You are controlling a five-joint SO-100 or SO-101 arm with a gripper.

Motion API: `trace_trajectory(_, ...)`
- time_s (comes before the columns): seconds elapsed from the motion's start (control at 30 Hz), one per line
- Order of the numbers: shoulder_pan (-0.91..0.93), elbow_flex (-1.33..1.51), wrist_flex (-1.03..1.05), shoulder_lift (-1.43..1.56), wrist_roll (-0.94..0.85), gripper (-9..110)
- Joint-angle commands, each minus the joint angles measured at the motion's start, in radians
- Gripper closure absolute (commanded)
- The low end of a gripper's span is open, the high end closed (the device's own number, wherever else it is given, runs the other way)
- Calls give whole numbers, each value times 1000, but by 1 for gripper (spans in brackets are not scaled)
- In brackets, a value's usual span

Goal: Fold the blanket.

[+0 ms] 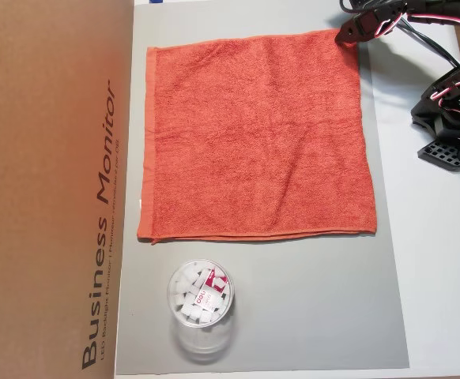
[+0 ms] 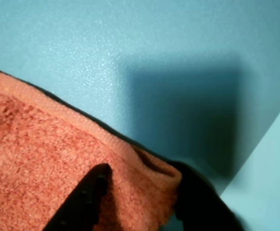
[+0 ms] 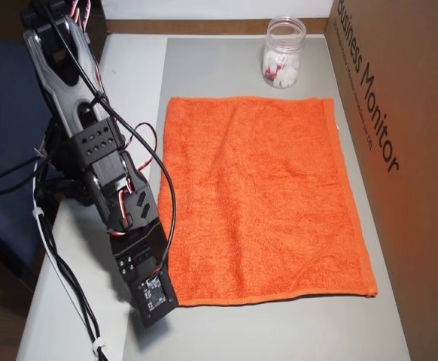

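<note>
The orange-red terry-cloth blanket (image 1: 258, 136), roughly square with a nubbly looped pile and flat hemmed bands along its edges, lies spread open and nearly smooth on a matte grey mat (image 1: 309, 308) that covers the pale surface (image 1: 443, 260). Faint creases run across the cloth; its corners lie flat except the one at the arm.

That corner is where the black claw (image 2: 140, 202) sits. In the wrist view one dark finger (image 2: 82, 202) lies on top of the pile and the other dark finger (image 2: 197, 202) is at the outside of the hem, with the corner of the blanket bunched up between them, so the claw is gripping the blanket's corner. In an overhead view this is the top right corner (image 1: 347, 35); in the other it is the bottom left corner, under the black plastic arm (image 3: 98, 158) with its red, white and black wires.

A clear round plastic jar (image 1: 201, 308) holding white pieces and a red-and-white label stands on the mat, just beyond the blanket's edge opposite the claw and apart from it. The label's writing is too small to read.

A brown cardboard box (image 1: 48, 181) borders the mat on the side away from the arm. Its black print reads "Business Monitor"; the smaller line beneath it is not legible.
</note>
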Motion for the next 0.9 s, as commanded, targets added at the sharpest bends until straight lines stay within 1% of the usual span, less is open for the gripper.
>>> trace_trajectory(0.0,-14,34,5,2,6,90)
trace_trajectory(0.17,-15,32,5,2,6,90)
trace_trajectory(0.37,-15,32,5,2,6,102)
trace_trajectory(0.87,-29,15,17,8,6,102)
